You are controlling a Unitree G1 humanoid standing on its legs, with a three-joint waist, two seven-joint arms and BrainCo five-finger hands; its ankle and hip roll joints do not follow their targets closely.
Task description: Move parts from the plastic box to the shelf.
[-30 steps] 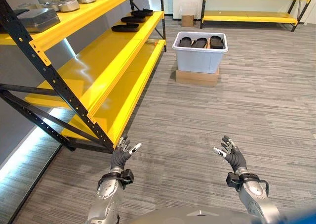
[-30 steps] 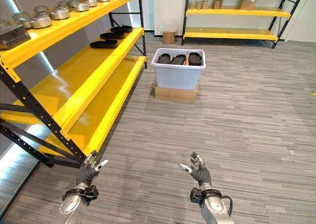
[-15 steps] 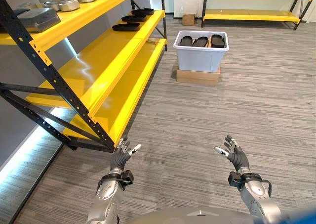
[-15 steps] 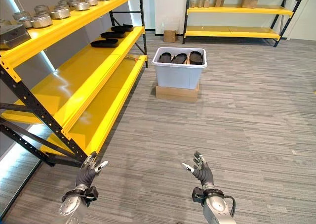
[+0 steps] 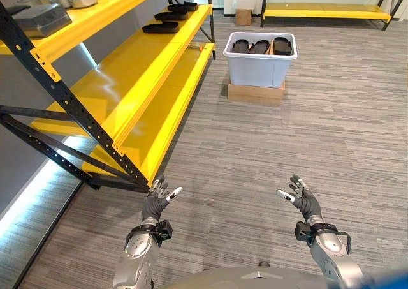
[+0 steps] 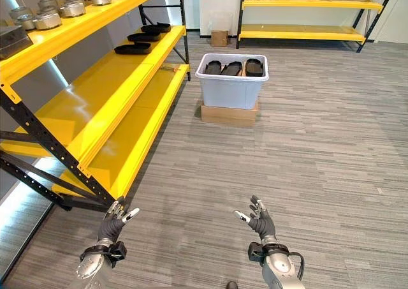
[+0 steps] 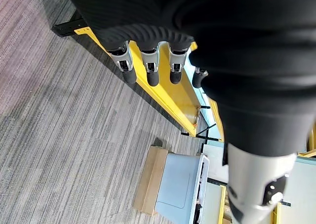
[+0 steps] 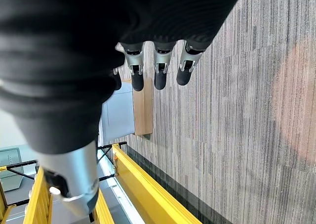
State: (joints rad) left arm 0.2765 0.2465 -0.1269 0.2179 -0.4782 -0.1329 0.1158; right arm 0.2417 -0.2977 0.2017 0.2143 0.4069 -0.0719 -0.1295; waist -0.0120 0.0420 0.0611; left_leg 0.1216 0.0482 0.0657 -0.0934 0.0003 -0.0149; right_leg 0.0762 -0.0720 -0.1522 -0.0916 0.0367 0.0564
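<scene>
Grey striped carpet floor [image 5: 268, 155] runs between yellow racking with black uprights. Well ahead of both sets of fingers, a pale plastic box [image 5: 260, 69] sits on a flat cardboard carton [image 5: 255, 93], with dark oval parts [image 5: 260, 46] lying side by side inside it. The shelf [image 5: 121, 78] stands on the left hand's side; more dark parts [image 5: 160, 27] lie at the far end of its middle level, and metal castings [image 6: 54, 18] line the top level. The left hand [image 5: 155, 204] and right hand [image 5: 304, 203] are raised well above the floor, well apart, fingers [image 7: 149, 66] spread and relaxed, holding nothing.
</scene>
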